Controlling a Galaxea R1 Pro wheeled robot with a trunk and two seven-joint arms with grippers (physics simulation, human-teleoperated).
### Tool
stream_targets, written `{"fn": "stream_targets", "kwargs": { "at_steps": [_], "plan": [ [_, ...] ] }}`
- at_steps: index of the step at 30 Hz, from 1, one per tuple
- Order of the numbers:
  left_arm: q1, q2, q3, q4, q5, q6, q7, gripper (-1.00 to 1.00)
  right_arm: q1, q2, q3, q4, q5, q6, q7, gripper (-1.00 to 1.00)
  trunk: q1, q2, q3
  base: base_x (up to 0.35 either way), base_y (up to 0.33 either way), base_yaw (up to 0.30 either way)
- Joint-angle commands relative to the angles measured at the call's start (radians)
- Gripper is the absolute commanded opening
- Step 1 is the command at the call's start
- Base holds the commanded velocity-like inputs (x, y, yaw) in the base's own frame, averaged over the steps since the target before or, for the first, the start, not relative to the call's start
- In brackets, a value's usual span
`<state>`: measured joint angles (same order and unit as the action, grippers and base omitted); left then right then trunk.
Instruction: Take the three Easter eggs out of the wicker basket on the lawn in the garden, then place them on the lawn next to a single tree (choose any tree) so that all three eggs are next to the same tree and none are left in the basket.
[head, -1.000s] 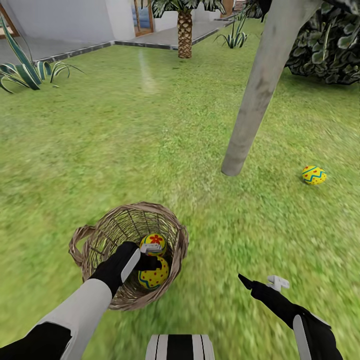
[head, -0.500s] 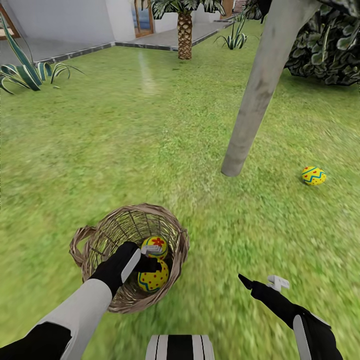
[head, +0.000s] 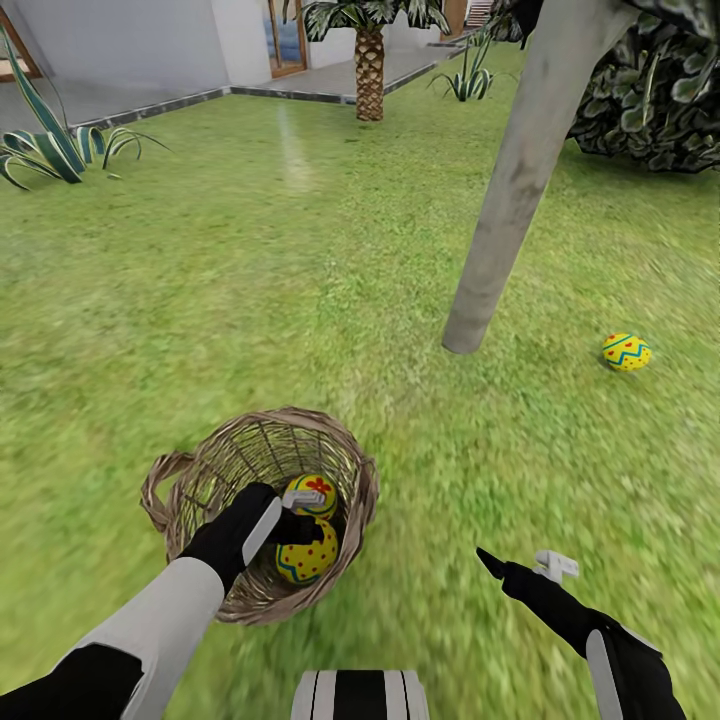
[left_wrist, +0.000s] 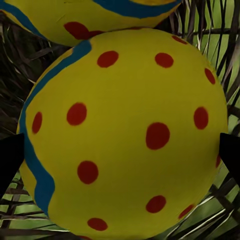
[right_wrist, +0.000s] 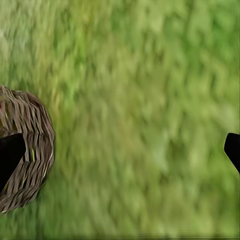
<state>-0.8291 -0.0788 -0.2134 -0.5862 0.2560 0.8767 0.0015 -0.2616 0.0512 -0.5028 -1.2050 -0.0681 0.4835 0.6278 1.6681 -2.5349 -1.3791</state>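
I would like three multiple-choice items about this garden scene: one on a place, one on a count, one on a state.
1. Where is the zigzag egg?
A. in the wicker basket
B. on the lawn near the grey tree trunk
C. in the right gripper

2. How many eggs lie in the basket?
A. one
B. two
C. three

3. The left gripper is:
A. open around the dotted egg
B. above the trunk
C. on bare grass

Key: 1 B, it rests on grass beside the trunk. 2 B, the dotted egg and flower egg. 3 A, the fingertips flank the egg in the left wrist view.

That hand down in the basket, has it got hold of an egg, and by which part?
Not clearly. The left hand straddles the red-dotted egg at its widest middle, one fingertip either side, but contact cannot be told. The right hand holds nothing.
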Motion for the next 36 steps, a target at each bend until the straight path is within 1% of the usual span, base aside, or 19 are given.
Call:
{"fn": "stream_targets", "kwargs": {
  "at_steps": [1, 2, 4, 7, 8, 17, 36],
  "plan": [
    [-0.001, 0.001, -0.003, -0.001, 0.004, 0.003, 0.000, -1.00, -0.001, 0.001, -0.003, -0.001, -0.007, 0.009, 0.003, 1.00, 0.000, 0.000, -0.001, -0.016, 0.006, 0.000],
    [-0.001, 0.001, -0.002, -0.001, 0.005, 0.003, 0.001, -1.00, -0.001, 0.001, -0.003, -0.001, -0.007, 0.009, 0.003, 1.00, 0.000, 0.000, -0.001, -0.008, 0.003, 0.000],
    [-0.001, 0.001, -0.002, -0.001, 0.004, 0.002, 0.001, -1.00, -0.001, 0.001, -0.003, -0.001, -0.007, 0.009, 0.003, 1.00, -0.001, 0.000, 0.007, -0.004, 0.001, 0.000],
    [-0.001, 0.001, -0.001, -0.001, 0.005, 0.002, 0.000, -1.00, -0.001, 0.001, -0.003, -0.001, -0.007, 0.009, 0.003, 1.00, -0.001, 0.000, 0.007, 0.000, 0.000, 0.000],
    [-0.001, 0.001, -0.001, 0.000, 0.005, 0.002, 0.001, -1.00, -0.001, 0.001, -0.003, -0.001, -0.007, 0.009, 0.003, 1.00, -0.002, 0.000, 0.011, 0.000, 0.000, 0.000],
    [-0.001, 0.001, -0.001, 0.000, 0.003, 0.003, 0.000, -1.00, -0.001, 0.001, -0.003, -0.001, -0.007, 0.009, 0.003, 1.00, -0.002, 0.000, 0.011, -0.047, 0.020, 0.000],
    [-0.001, 0.001, -0.001, 0.000, 0.002, 0.004, 0.005, -1.00, -0.001, 0.001, -0.003, -0.001, -0.007, 0.009, 0.003, 1.00, -0.010, 0.005, 0.084, -0.001, 0.000, 0.000]
  ]
}}
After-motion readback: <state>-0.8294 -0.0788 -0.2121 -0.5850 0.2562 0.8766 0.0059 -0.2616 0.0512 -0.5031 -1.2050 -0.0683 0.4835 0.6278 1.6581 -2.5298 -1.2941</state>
